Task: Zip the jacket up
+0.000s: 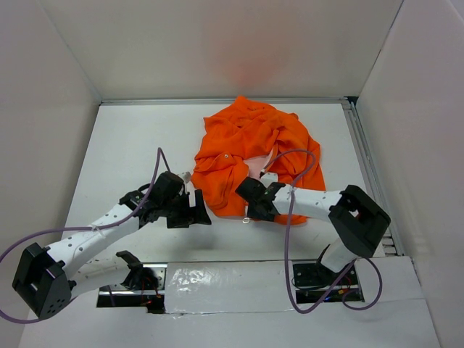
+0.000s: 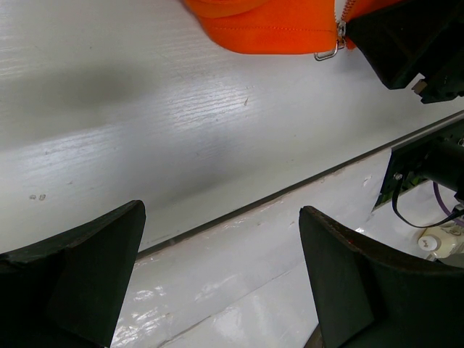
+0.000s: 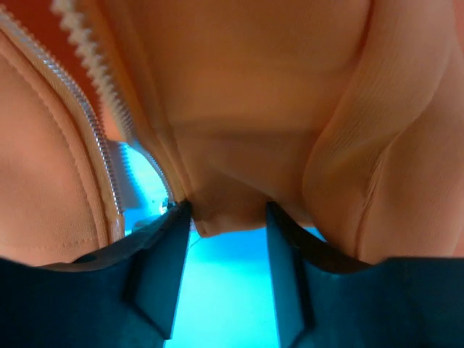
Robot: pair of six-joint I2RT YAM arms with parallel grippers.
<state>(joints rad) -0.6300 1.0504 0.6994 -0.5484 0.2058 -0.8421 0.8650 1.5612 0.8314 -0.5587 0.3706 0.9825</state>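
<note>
The orange jacket lies crumpled at the middle back of the table, its front open. Its silver zipper pull hangs off the near hem. My right gripper is at that near hem, beside the zipper. In the right wrist view the gripper is closing on a fold of the jacket. The zipper teeth run just left of it. My left gripper is open and empty over bare table, just left of the hem. In the left wrist view the hem and pull are ahead.
White walls close the table at the back and both sides. A metal rail runs along the right edge. A taped strip covers the near edge between the arm bases. The right arm's purple cable loops over the jacket.
</note>
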